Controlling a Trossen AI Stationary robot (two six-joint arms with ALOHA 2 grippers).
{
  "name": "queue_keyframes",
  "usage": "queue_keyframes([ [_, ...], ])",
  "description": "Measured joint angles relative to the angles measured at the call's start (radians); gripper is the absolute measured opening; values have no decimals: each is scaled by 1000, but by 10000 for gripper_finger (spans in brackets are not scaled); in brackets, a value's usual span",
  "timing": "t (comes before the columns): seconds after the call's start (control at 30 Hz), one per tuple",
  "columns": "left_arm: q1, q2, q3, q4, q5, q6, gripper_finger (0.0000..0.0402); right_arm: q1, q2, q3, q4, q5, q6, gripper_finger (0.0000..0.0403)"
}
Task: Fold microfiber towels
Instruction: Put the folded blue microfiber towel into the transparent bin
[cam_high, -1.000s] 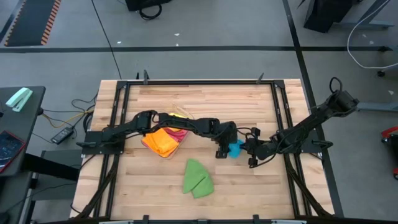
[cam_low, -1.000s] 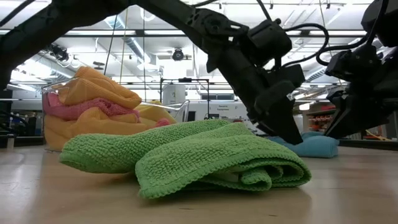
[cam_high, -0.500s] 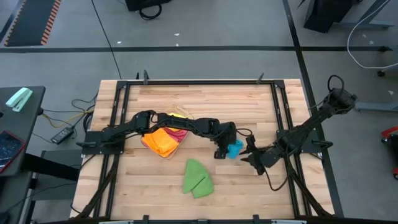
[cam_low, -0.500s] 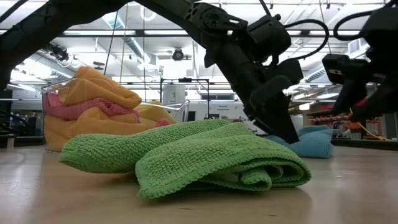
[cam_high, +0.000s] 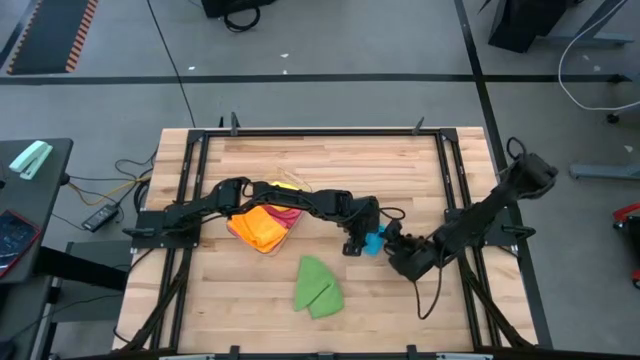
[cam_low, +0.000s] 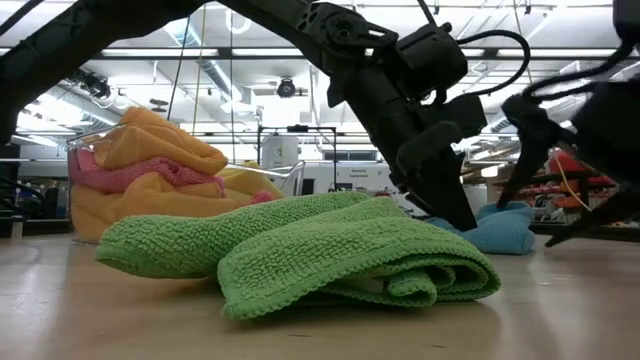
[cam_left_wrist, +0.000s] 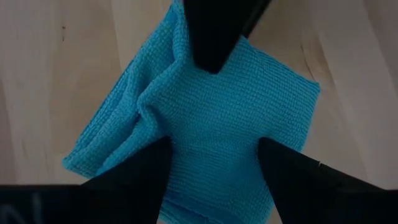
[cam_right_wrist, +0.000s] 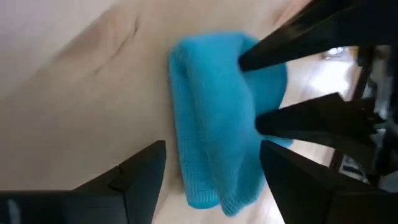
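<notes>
Currently the blue towel (cam_high: 375, 241) lay bunched on the tabletop (cam_high: 330, 165), at about 4 o'clock from centre. My left fingers (cam_left_wrist: 214, 146) stood spread, pressing down on it; my right fingers (cam_right_wrist: 211, 165) were released just beside it. Judged step: mid-fold. Next: regrip one edge, carry it across. Green towel (cam_high: 317, 287) lay folded at 6 o'clock; tub (cam_low: 88, 170) of orange and pink towels (cam_high: 262, 227) at 9 o'clock. My arms crowded each other.
</notes>
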Motion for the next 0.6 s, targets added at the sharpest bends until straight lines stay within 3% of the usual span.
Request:
queue_keyframes([
  [0.33, -1, 0, 0, 12, 0, -5, 250, -4, 92, 1, 15, 96, -188, 215],
  [0.6, -1, 0, 0, 32, 0, -6, 243, -72, 93, 0, 35, 25, -215, 145],
])
